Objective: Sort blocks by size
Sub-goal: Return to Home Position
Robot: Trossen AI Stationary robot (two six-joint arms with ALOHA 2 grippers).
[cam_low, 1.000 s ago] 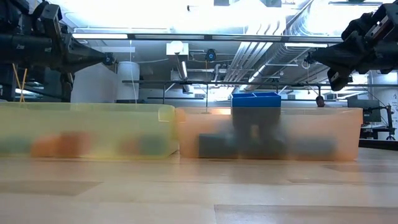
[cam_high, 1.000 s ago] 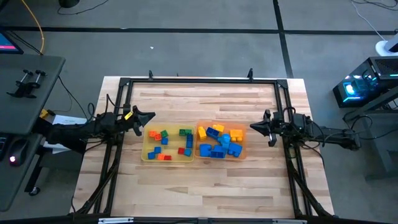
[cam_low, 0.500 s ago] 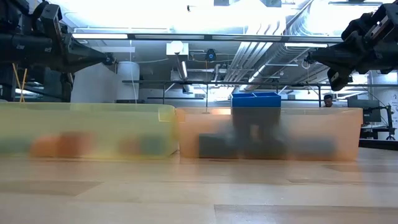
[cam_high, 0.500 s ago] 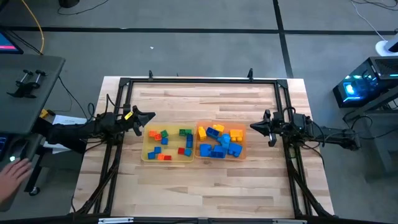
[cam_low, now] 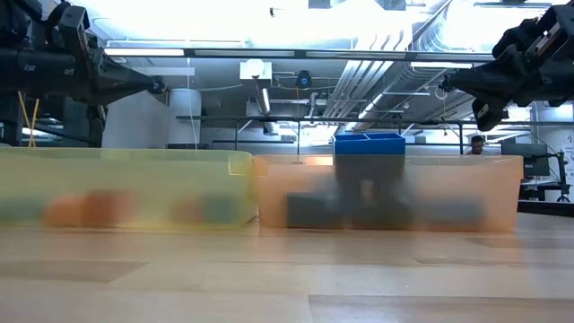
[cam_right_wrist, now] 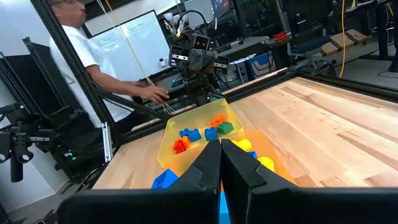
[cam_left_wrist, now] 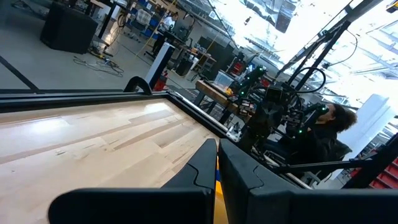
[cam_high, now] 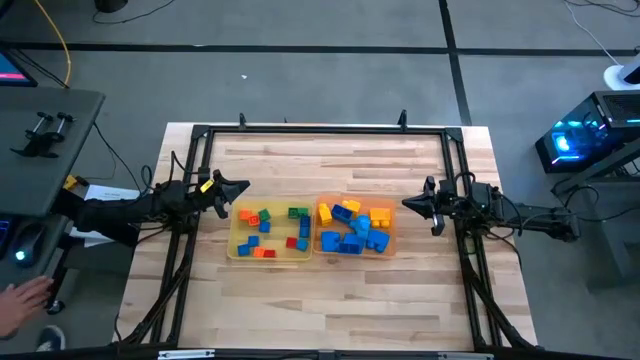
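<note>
Tiny blocks (cam_high: 264, 222) in several colours lie in a translucent yellow tray (cam_high: 233, 236) at mid-table. Larger blocks (cam_high: 352, 238), mostly blue and yellow, lie in the orange tray (cam_high: 393, 232) right beside it; a blue one (cam_low: 369, 144) rises above its rim. My left gripper (cam_high: 243, 188) hangs shut and empty above the table, just left of the yellow tray. My right gripper (cam_high: 407, 203) hangs shut and empty just right of the orange tray. Both point toward the trays and also show in the low view, the left gripper (cam_low: 154, 86) and the right gripper (cam_low: 447, 86).
A black metal frame (cam_high: 320, 129) runs around the wooden table top. Bare wood lies on the far and near sides of the trays. A person (cam_right_wrist: 81, 56) stands beyond the table's left edge, a hand (cam_high: 22, 300) showing low at the left.
Both arms have kept still. The person's hand off the table's left side has come into view and drawn toward the near side.
</note>
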